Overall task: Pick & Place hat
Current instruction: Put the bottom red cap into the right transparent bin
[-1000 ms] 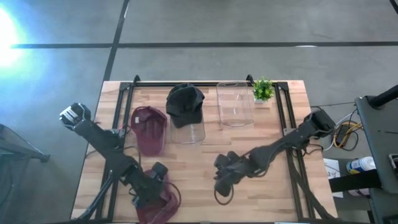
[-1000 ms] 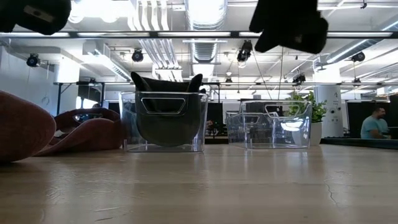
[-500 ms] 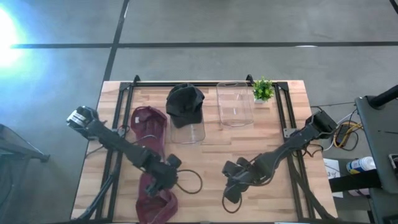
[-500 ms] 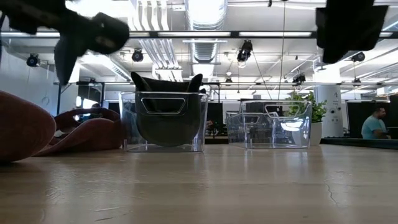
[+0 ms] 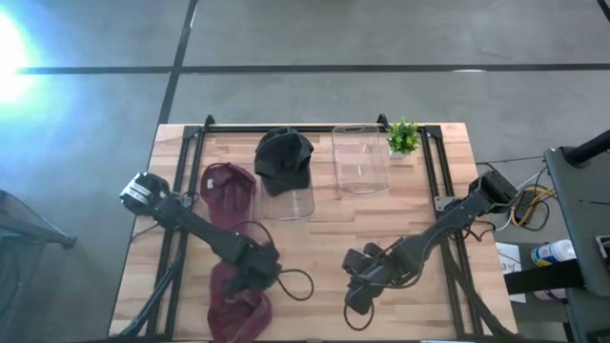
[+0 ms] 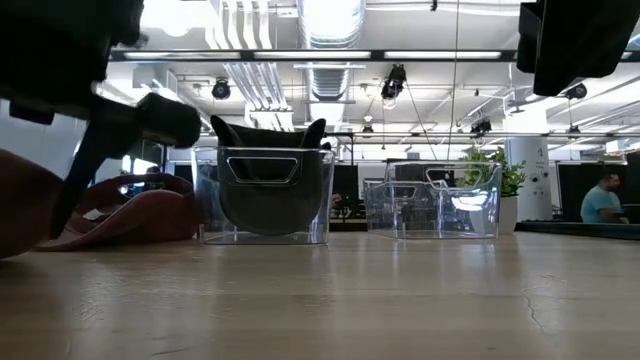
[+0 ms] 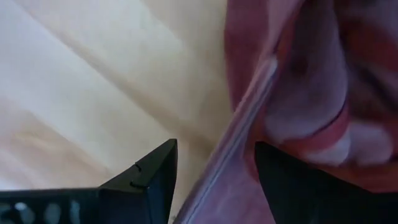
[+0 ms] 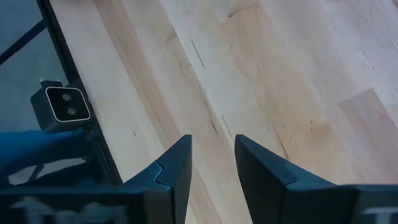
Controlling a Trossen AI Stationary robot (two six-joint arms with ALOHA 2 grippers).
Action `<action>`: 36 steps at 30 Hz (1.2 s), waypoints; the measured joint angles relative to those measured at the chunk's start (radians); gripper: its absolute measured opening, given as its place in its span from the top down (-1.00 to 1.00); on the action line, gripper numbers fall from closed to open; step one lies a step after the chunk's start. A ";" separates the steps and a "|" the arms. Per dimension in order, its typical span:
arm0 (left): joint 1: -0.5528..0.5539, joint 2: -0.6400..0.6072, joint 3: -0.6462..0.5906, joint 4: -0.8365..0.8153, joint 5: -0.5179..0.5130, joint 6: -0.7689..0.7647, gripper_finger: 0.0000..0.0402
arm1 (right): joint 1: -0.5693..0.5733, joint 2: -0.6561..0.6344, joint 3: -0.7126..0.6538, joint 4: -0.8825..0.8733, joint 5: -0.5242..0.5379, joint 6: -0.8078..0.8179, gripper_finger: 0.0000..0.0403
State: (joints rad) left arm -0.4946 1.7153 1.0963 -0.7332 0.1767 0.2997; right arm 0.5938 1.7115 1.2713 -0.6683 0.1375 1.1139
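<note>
A maroon hat (image 5: 238, 305) lies crown-down near the table's near edge and shows at the left of the low view (image 6: 20, 210). My left gripper (image 5: 254, 263) hangs over its far rim, open. In the left wrist view (image 7: 214, 149) one finger stands outside the hat's rim (image 7: 245, 124) and the other over its hollow. A second maroon hat (image 5: 227, 195) lies at the far left. A black hat (image 5: 283, 155) sits in a clear bin (image 6: 265, 195). My right gripper (image 5: 367, 278) hovers open over bare wood (image 8: 212, 140). My left gripper comes at the near maroon hat from above, with its open fingers (image 7: 152, 180) astride the rim's edge (image 7: 239, 134). I cannot tell whether either finger touches the cloth. The hat lies on the table.
An empty clear bin (image 5: 360, 158) stands to the right of the black hat's bin, also seen in the low view (image 6: 435, 205). A small green plant (image 5: 402, 136) stands at the far right corner. Black rails (image 5: 434, 181) run along the table's sides. Bare wood lies between the arms.
My left gripper has moved from the table's near edge toward the far side and a little right, and now stands over the near maroon hat's far rim. My right gripper has drifted right and toward the near edge.
</note>
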 joint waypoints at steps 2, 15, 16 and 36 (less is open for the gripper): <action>0.000 0.005 0.008 -0.052 -0.019 0.015 -0.04 | 0.000 0.000 0.000 0.001 0.000 -0.006 0.43; 0.000 0.003 0.102 -0.261 -0.033 -0.122 0.48 | 0.000 0.000 0.000 0.005 0.021 -0.051 0.49; 0.000 0.003 0.102 -0.262 -0.029 -0.142 0.57 | 0.000 0.000 0.000 0.005 0.023 -0.052 0.48; 0.008 -0.168 0.078 0.193 -0.179 -1.069 0.96 | 0.162 -0.016 0.041 -0.009 0.155 0.081 0.55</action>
State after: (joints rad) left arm -0.4866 1.5469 1.1739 -0.5405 -0.0018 -0.7690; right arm 0.7562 1.6960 1.3119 -0.6773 0.2924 1.1948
